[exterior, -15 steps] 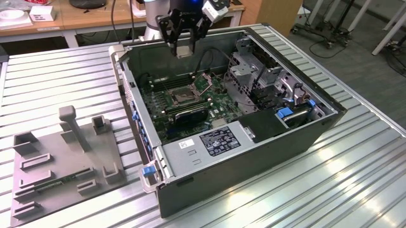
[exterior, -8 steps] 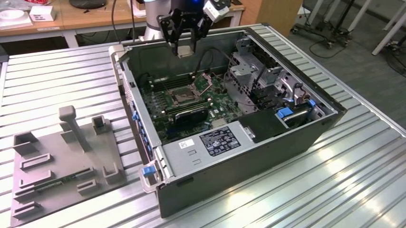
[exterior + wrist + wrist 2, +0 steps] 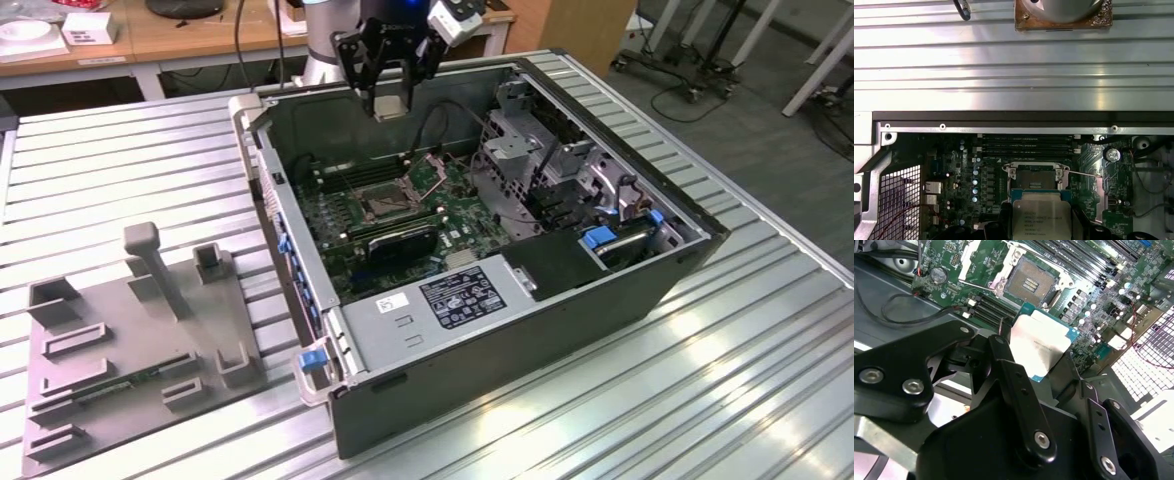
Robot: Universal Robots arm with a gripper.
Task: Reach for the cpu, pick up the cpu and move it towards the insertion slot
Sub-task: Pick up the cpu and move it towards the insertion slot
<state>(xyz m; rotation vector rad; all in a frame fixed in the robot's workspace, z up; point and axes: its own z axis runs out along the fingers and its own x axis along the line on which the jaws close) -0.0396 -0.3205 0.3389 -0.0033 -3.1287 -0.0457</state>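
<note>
Cpu point(image 3: 1040, 344) in hand point(image 3: 388, 108) (above the insertion slot point(image 3: 1035, 179))

The exterior view looks down at an angle from well above and some way off, taking in the open computer case point(image 3: 507, 250) on the slatted metal table point(image 3: 747, 380) and a grey tray point(image 3: 120, 350) at the exterior view's left. The first wrist view faces straight down from close above the green motherboard point(image 3: 954, 175) and table. The second wrist view looks obliquely past the gripper point(image 3: 1046, 372). All three share the insertion slot point(image 3: 378, 201) point(image 3: 1031, 282) point(image 3: 1035, 177).
</note>
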